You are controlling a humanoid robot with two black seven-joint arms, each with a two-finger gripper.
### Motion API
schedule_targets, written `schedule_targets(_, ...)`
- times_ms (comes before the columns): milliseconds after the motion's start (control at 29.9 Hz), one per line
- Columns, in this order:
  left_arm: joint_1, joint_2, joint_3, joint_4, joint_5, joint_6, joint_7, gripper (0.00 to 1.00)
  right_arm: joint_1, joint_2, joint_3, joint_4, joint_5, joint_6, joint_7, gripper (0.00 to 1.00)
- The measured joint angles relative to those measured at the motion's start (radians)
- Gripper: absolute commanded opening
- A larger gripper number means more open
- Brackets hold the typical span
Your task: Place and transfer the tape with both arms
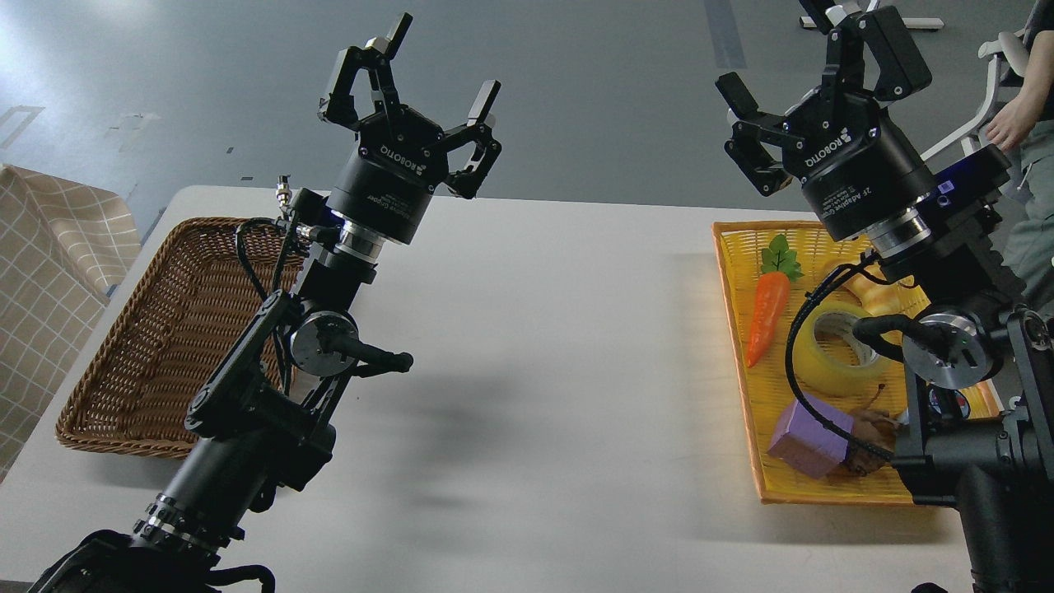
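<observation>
The tape (832,354), a translucent yellow roll with a pale core, lies flat in the yellow tray (733,329) at the right, partly hidden by my right arm and its cable. My right gripper (811,49) is open and empty, raised high above the tray's far end. My left gripper (440,62) is open and empty, raised above the table's far left part, near the brown basket (156,329).
The yellow tray also holds an orange carrot (766,317), a purple block (803,445) and a yellowish bread (873,288) behind my arm. The brown wicker basket stands at the table's left. A person (1025,123) and a chair are at the far right.
</observation>
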Motion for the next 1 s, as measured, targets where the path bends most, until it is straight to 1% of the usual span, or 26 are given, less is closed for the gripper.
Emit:
schedule_targets(869,0.019,-0.006,-0.009,-0.006,-0.014,0.0,-0.005,0.98,0.002,0.0,0.007,-0.003,0.0,0.0,0.0,1.0)
schedule_targets(903,0.02,-0.006,-0.009,-0.007,-0.013,0.0,-0.008,0.98,0.002,0.0,0.008,-0.004,0.0,0.0,0.0,1.0)
schedule_targets(1003,0.021,-0.006,-0.009,-0.008,-0.008,0.0,-0.04,0.98,0.002,0.0,0.008,-0.006,0.0,0.0,0.0,1.0)
